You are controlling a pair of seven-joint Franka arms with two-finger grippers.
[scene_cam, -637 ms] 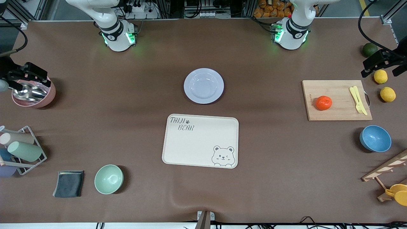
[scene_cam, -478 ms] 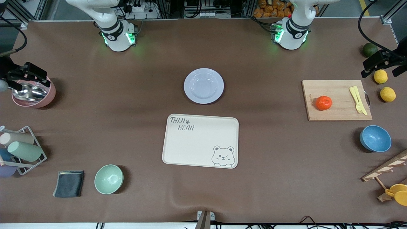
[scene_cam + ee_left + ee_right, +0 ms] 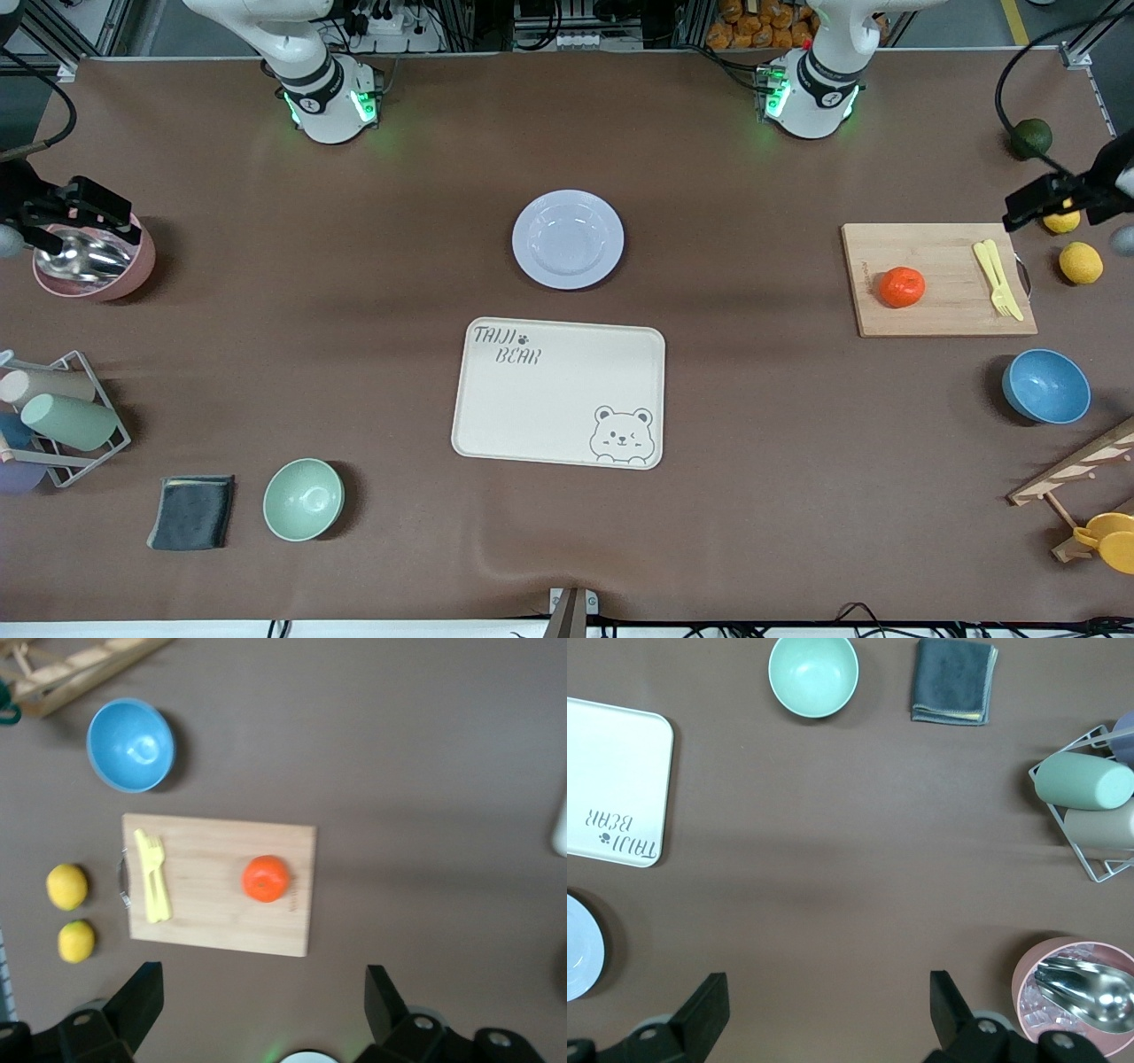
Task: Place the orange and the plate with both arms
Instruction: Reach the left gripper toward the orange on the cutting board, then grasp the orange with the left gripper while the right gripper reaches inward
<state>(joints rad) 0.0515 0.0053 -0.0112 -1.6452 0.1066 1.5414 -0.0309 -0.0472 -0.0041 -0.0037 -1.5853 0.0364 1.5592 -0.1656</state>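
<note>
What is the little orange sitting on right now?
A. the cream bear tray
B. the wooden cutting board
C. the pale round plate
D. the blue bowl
B: the orange rests on the wooden cutting board, beside a yellow fork; no jaws touch it.

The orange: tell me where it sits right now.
In the front view the orange rests on the wooden cutting board toward the left arm's end of the table, apart from the yellow fork lying on the same board.
</note>
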